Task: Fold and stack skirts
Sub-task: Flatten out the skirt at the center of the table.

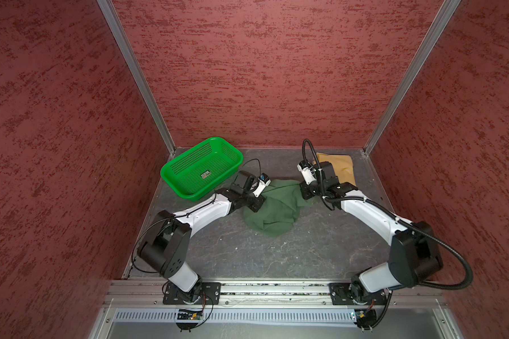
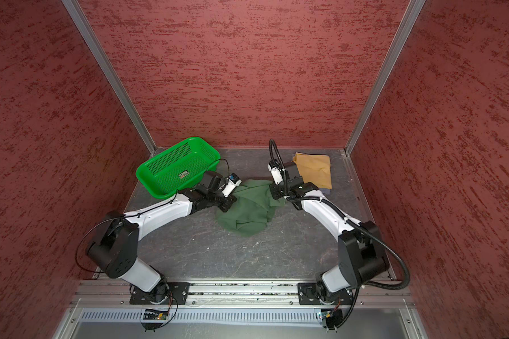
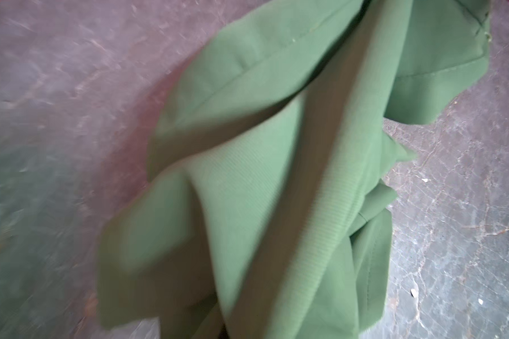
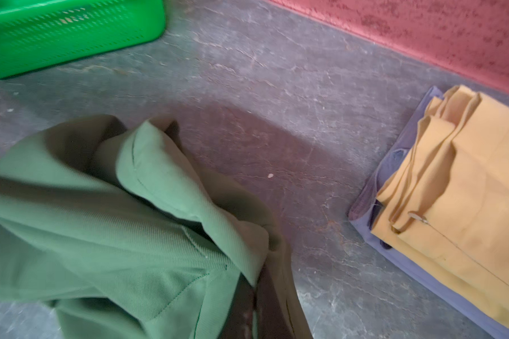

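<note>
The left gripper (image 1: 255, 206) and right gripper (image 1: 305, 193) are each closed tight on an opposite edge of the green skirt (image 1: 274, 214). The cloth hangs bunched between them and trails toward their bases on the table (image 1: 276, 255). Just beyond the right gripper the yellow skirt (image 1: 340, 168) lies folded on the lavender skirt (image 4: 366, 205), and the basket (image 1: 188, 158) sits just beyond the left gripper.

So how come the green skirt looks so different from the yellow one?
The green skirt is crumpled and bunched, while the yellow skirt is folded flat and neat. The green skirt hangs in the middle from both grippers, its lower part on the tabletop; the yellow skirt sits near the back wall, on top of the lavender skirt. Both are plain, soft cloth.
</note>
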